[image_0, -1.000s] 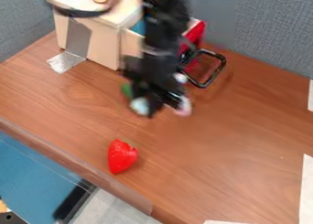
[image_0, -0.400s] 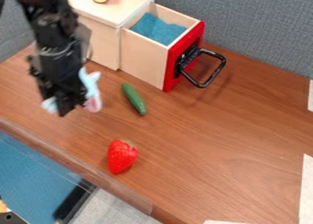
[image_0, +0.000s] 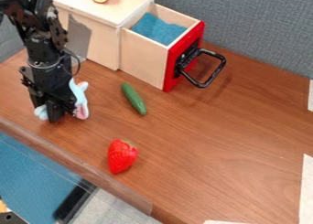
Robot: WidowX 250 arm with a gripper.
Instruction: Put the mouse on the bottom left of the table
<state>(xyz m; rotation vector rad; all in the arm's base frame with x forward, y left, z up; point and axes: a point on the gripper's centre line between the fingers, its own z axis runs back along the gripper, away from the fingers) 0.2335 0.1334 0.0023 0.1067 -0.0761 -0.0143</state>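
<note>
In the camera view, the tool [image_0: 55,119] is pinched on the mouse [image_0: 79,97], low at the left of the frame, and the likeliest trouble is the nearby edge of the table [image_0: 226,141]. If the grip opens while the toy leans toward the lower left, its soft body could roll against the clear strip [image_0: 79,162] along that edge, or tip over it. A release made too high would let it bounce or flop askew, and I cannot tell whether it touches the wood. Plush may also snag on a fingertip and be dragged along as the tool lifts. The dark cable [image_0: 78,65] looping out beside the wrist could catch on the wooden cabinet [image_0: 104,47] at the upper left, and a careless swing right might knock the cucumber [image_0: 134,98] near the centre or the strawberry [image_0: 121,156] below it. As for the mouse, it is a small, soft-looking toy, mostly pale blue, with pink patches on the part to the right of the tool. Another pale blue piece pokes out to the left, its middle hidden behind the black fingers
</note>
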